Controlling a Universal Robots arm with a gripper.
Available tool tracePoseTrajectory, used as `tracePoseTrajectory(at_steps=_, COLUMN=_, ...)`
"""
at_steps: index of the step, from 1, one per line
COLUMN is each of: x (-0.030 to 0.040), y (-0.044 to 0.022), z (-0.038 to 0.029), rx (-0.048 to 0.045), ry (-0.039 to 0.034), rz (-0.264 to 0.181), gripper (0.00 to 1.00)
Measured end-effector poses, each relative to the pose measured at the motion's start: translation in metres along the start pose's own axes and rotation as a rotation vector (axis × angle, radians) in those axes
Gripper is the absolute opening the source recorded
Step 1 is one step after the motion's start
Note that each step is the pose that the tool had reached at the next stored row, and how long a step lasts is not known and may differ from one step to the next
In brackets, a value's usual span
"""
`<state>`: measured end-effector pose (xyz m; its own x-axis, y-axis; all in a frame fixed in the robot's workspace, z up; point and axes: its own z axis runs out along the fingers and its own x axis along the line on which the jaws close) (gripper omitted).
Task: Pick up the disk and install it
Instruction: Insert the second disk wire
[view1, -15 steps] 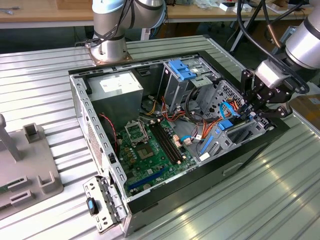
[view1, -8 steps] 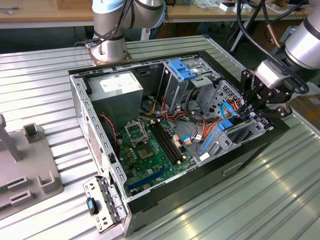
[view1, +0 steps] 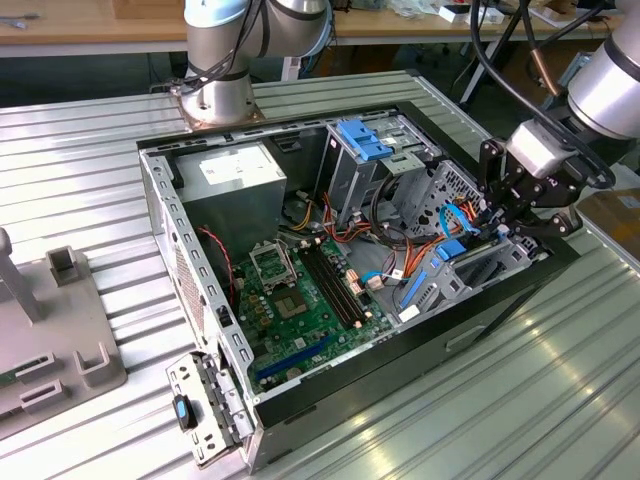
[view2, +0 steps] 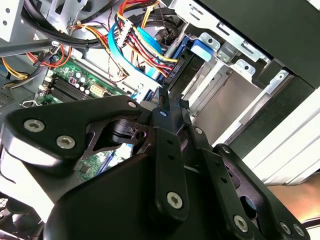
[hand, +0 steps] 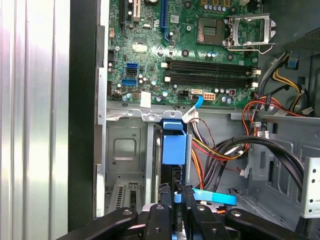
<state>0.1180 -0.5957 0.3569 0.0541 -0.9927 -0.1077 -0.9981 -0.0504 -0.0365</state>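
The disk (view1: 478, 268) stands on edge in the drive bay at the front corner of the open computer case (view1: 160, 200), on the exterior view's right. It shows a dark side and blue rails. In the first wrist view the disk (hand: 174, 145) is seen edge-on, its blue rail running away from the fingers. My gripper (view1: 503, 232) reaches down onto its upper end. The fingers (hand: 166, 200) are nearly together, with a sliver of the blue rail between them. In the second wrist view my gripper (view2: 162, 97) points at the disk's dark side (view2: 179, 75).
Coloured cables (view1: 440, 220) crowd the space beside the bay. The green motherboard (view1: 300, 290), a grey power supply (view1: 225, 175) and a blue-latched upper cage (view1: 362, 138) fill the case. The arm's base (view1: 215, 95) stands behind it. A grey fixture (view1: 60, 330) lies on the ribbed table.
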Motion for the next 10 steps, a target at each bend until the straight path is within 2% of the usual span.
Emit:
tracePoseTrajectory(at_steps=5, x=-0.004, y=0.0032, z=0.0003, rx=0.0, ry=-0.0001, rz=0.0, gripper=0.23)
tracePoseTrajectory(at_steps=10, x=-0.0041, y=0.0035, z=0.0003, rx=0.0, ry=0.0001, rz=0.0, gripper=0.23)
